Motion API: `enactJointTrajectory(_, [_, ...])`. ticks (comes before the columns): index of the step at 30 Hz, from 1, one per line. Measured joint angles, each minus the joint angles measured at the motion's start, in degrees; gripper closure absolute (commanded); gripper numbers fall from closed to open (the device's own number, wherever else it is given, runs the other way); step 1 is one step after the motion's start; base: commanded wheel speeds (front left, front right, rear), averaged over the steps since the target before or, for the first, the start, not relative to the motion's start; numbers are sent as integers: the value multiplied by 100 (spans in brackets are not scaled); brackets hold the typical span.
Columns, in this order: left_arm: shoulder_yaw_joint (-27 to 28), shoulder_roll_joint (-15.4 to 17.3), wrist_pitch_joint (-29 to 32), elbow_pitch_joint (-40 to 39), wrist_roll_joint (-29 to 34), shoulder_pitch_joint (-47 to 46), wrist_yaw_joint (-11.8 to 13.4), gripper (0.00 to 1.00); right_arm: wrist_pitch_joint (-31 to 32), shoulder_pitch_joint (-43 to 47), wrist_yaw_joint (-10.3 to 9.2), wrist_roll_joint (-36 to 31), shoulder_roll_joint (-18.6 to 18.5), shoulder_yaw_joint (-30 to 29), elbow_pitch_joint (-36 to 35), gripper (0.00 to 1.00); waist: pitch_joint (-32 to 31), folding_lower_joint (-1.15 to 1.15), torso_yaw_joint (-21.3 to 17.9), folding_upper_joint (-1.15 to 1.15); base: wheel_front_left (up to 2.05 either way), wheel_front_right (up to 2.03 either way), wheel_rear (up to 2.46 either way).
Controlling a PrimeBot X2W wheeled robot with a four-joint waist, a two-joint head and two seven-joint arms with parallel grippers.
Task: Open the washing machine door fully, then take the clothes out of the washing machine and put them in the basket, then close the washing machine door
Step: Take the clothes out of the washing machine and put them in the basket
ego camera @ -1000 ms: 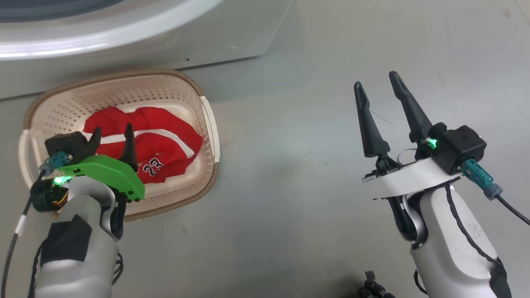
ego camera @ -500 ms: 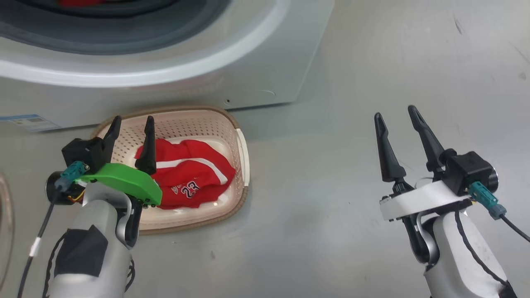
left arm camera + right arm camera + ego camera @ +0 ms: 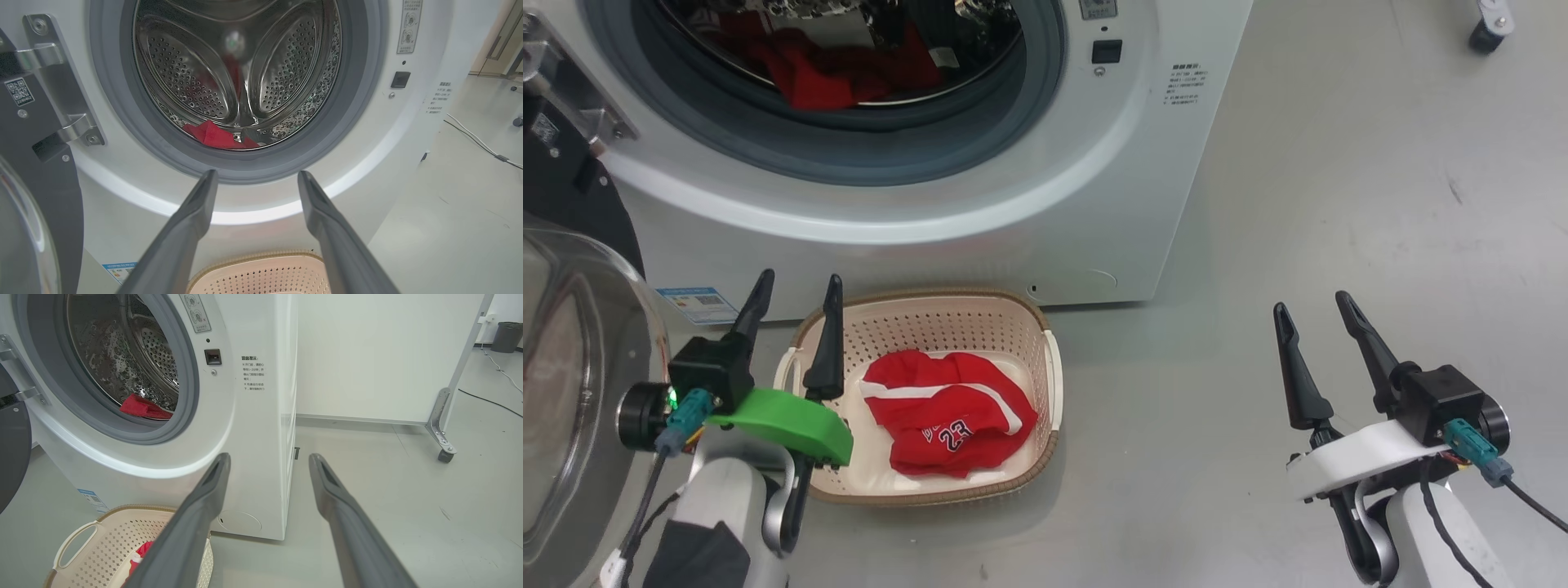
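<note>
Head view: left gripper [image 3: 800, 282] spread beside basket [image 3: 956, 327]; clothes [image 3: 947, 408] inside.

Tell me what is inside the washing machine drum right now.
Red clothes lie on the drum's floor. The grey rubber rim hides their near edge; the count is unclear.

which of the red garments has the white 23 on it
The basket garment, lying in the basket: white stripes and a white 23. The drum garment, inside the washing machine, shows no number.
</note>
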Motion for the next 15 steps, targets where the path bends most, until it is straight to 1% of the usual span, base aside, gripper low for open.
enactJointTrajectory(6, [-7, 29, 0, -193, 88, 638, 103, 0, 0, 336, 9, -2, 14, -23, 110, 0, -496, 0, 88, 0, 0, 0, 0])
enactJointTrajectory(15, [-20, 60, 0, -403, 93, 1579, 244, 0, 0, 885, 44, -9, 37, -40, 189, 0, -1198, 0, 110, 0, 0, 0, 0])
